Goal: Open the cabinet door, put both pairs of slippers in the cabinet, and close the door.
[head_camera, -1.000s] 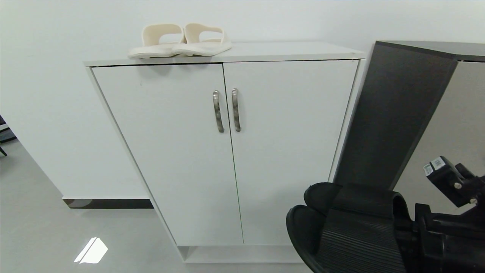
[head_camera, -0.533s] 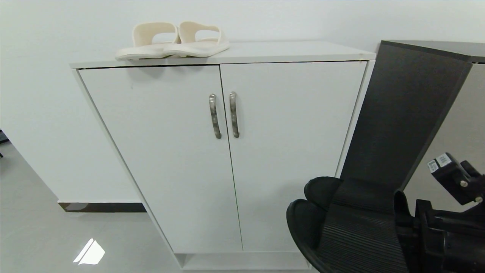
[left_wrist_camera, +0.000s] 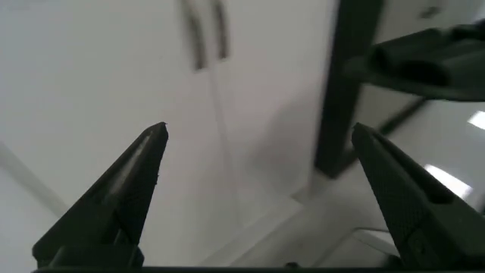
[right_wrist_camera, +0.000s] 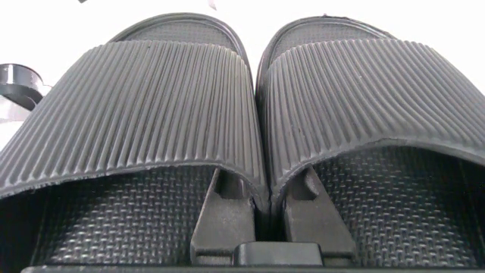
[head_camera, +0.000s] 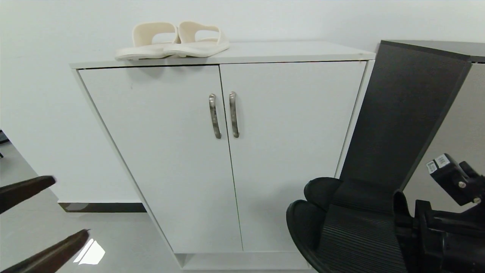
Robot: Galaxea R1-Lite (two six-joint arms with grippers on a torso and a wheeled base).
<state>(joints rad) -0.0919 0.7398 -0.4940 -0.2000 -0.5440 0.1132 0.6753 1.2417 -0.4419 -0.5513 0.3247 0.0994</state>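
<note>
White cabinet (head_camera: 295,51) stands on grey floor (head_camera: 121,231); cream slipper pair (head_camera: 174,40) on cab. top, left end, side by side.

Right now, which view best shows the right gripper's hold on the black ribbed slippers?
Right wrist view: the right gripper pinches the black ribbed slippers' inner edges together. Head view shows the pair's outside; left wrist view, a dark blur.

Cabinet (head_camera: 295,51) interior hidden behind shut doors (head_camera: 163,151), black slippers (head_camera: 352,231) cut by head view's edge, handles (left_wrist_camera: 198,34) blurred in left wrist view
</note>
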